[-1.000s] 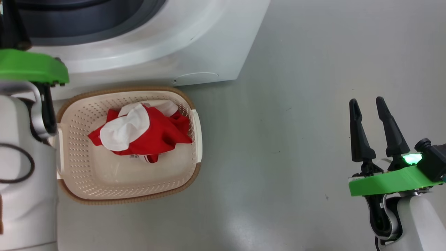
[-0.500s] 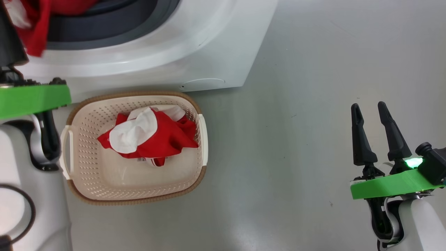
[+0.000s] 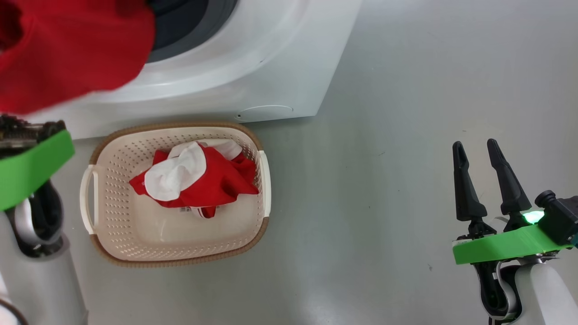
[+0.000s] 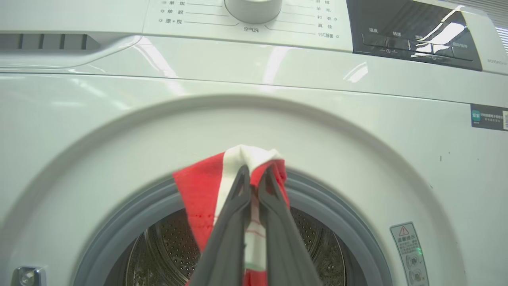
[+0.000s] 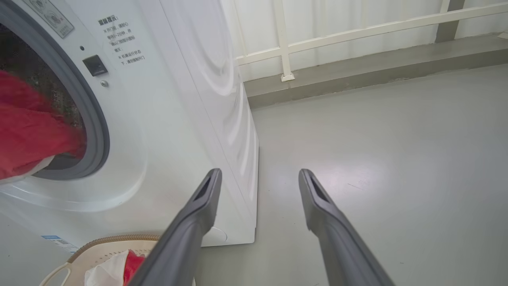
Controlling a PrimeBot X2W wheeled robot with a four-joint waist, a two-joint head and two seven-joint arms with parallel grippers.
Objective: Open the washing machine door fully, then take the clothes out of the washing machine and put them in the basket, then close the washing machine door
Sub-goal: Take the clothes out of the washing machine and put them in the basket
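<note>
In the head view the cream basket (image 3: pixel 113 225) sits on the grey floor (image 3: pixel 384 203) at 7 o'clock, just below the white washing machine (image 3: pixel 253 67). Crumpled red-and-white clothes (image 3: pixel 212 180) lie inside the basket. A blurred red garment (image 3: pixel 67 49) hangs at 11 o'clock in front of the machine's opening. The right gripper (image 3: pixel 475 144) is at 4 o'clock, fingers spread and empty, well apart from the basket.

The left wrist view shows the grip itself. The left gripper (image 4: pixel 256 171) has its fingers pressed together on the garment's red cloth and white strip, in front of the grey rubber ring (image 4: pixel 131 214) and the perforated drum (image 4: pixel 166 246). The control dial (image 4: pixel 253 8) is at 12 o'clock.

In the right wrist view that gripper's parted fingers point over bare floor. The garment is at 9 o'clock in the machine's mouth, and the basket's rim is at 7 o'clock.
</note>
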